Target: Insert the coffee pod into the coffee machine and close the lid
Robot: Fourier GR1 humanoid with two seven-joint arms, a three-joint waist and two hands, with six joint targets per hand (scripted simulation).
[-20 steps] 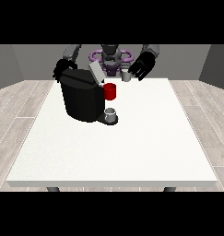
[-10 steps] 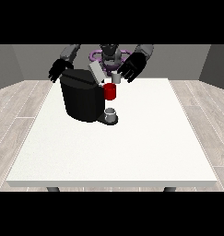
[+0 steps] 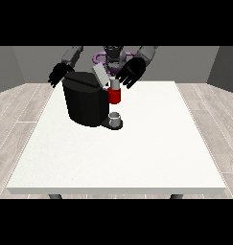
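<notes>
One broad, matte white table (image 3: 137, 158) carries a black, rounded coffee machine (image 3: 85, 103) near its far left part, its grey flat lid (image 3: 100, 75) tilted up and a small grey cup (image 3: 115, 117) on its base. Just above the machine's red front piece (image 3: 115, 93) hangs the hand at the view's right (image 3: 130, 72), fingers spread and straight, holding the grey coffee pod at its fingertips. Behind the machine's far left edge sits the hand at the view's left (image 3: 59, 74), fingers relaxed.

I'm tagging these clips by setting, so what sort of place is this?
Probably a bare test room rather than a kitchen: a large white table with only a black coffee machine on it, wood-look floor, and plain grey walls.
</notes>
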